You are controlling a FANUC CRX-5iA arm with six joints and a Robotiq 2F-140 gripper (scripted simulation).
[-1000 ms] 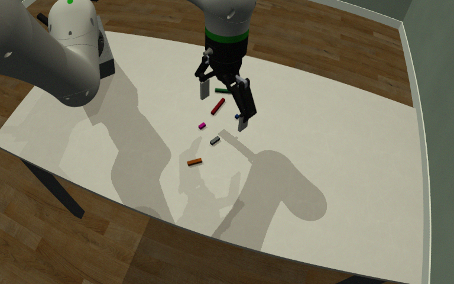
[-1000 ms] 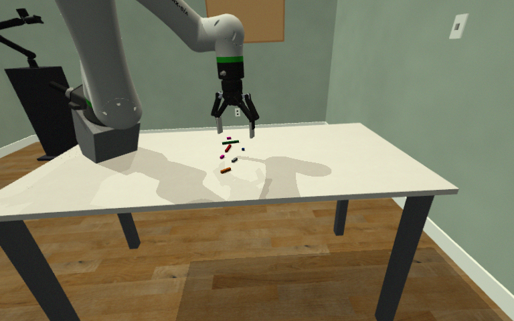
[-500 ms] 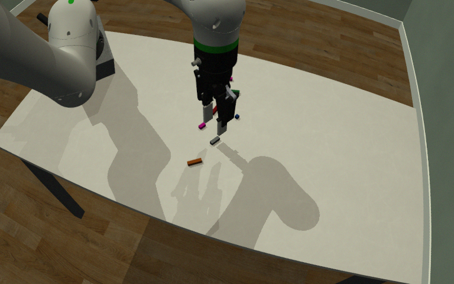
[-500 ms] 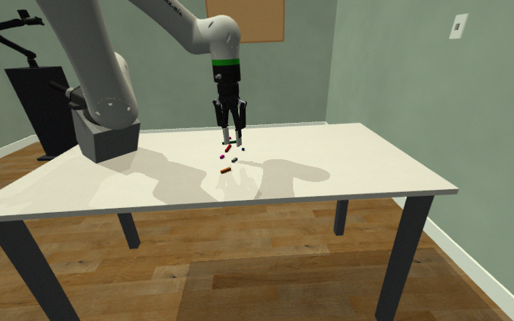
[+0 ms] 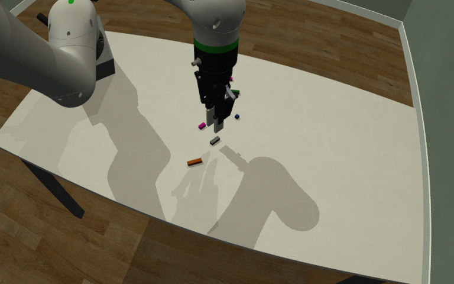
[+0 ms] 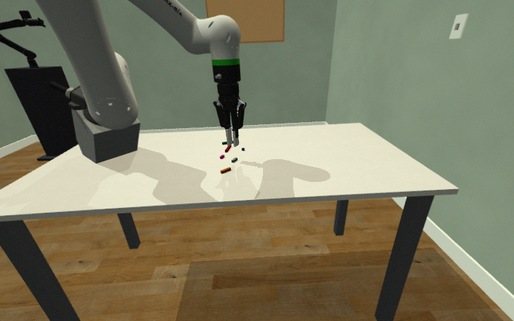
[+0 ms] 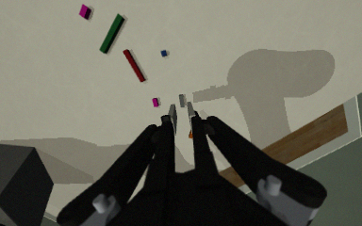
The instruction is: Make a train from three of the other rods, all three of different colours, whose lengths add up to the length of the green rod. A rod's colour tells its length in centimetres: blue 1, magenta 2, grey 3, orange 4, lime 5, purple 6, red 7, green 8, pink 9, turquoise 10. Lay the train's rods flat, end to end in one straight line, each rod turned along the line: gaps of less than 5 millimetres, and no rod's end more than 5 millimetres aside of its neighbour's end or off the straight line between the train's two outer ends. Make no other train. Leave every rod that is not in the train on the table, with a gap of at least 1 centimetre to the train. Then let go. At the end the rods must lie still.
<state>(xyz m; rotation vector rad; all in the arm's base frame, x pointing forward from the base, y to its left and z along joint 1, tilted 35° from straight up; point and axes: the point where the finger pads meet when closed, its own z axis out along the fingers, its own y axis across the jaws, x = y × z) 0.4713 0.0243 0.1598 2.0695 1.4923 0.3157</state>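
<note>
My gripper is open by a narrow gap, empty, pointing down above the grey rod. The orange rod lies nearer the front edge, partly hidden by a finger in the wrist view. A magenta rod lies left of the grey one. The blue rod lies behind. The green rod is partly hidden in the top and exterior views. All these rods lie separate.
The red rod lies between the green rod and the near magenta one, hidden in the top view. A second magenta rod lies beyond the green rod. All lie on the white table. The arm's base stands at the left.
</note>
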